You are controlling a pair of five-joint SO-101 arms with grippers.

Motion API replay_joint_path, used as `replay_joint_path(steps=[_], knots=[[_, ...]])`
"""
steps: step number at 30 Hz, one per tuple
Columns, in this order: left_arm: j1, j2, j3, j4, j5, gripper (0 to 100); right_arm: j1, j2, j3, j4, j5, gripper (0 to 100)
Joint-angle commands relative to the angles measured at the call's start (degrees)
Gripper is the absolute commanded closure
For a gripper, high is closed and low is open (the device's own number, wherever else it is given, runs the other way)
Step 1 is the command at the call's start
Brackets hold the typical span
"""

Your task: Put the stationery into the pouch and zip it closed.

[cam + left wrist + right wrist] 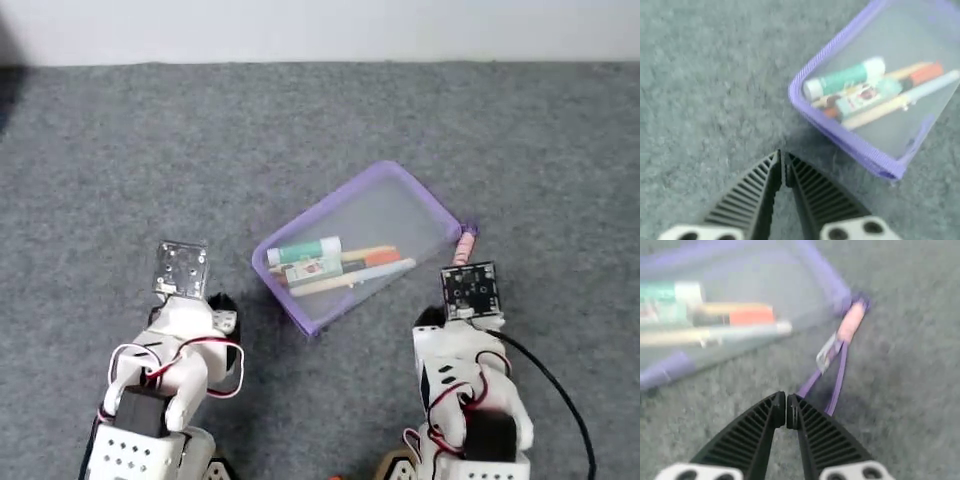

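Black ribbed jaws of the left gripper (782,167) sit nearest its wrist camera, pressed together with nothing between them, their tips over the grey carpet-like tabletop (705,75) just short of a corner of the translucent plastic pouch with purple fabric edging (905,130). The right gripper (786,411) is likewise closed and looks empty. It points at the thin purple strap loop (840,370) that hangs from the pink zip pull (851,322) at the opposite corner. This flanking arrangement probably suits the zipping step, with one arm placed to steady the pouch while the other works the pull. The pouch lies flat at an angle between the two arms. Its stationery shows through the wall: a green-and-white glue stick (845,77), an orange marker (925,75) and a pale pen (740,332), bunched toward the end near the left arm (170,370). Nothing loose is visible around it, so the filling seems done, and the zip pull sitting at the corner suggests the zip is near or at its end, though I cannot tell for sure. The high view alone gives the whole pouch outline and the right arm (465,390) beside the pull. The right wrist view adds the small metal tab joining pull and strap. The left wrist view adds the stitched corner seam.
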Motion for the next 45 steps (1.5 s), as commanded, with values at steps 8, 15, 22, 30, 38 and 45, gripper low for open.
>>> replay_joint_path(steps=[8, 15, 22, 30, 38, 45], knots=[[-0.09, -0.70, 10.07, -7.03, 0.00, 99, 0.57, -1.36, 8.79, 0.31, 0.44, 99.1], [-0.09, -0.70, 12.88, -9.05, 0.00, 99, 0.57, -1.36, 11.34, 0.48, 0.53, 99.1], [-0.18, -0.70, 12.88, -9.05, 0.35, 99, 0.57, -1.36, 11.34, 0.57, 0.26, 99.1], [-1.49, -0.70, 12.79, -9.05, 0.35, 99, 0.40, -1.36, 11.43, 0.57, 0.44, 99.0], [-1.49, -0.70, 12.79, -9.05, 0.35, 99, 0.40, -1.36, 11.43, 0.57, 0.44, 99.0], [-1.49, -0.70, 12.79, -9.05, 0.35, 99, 0.40, -1.36, 11.43, 0.57, 0.44, 99.0]])
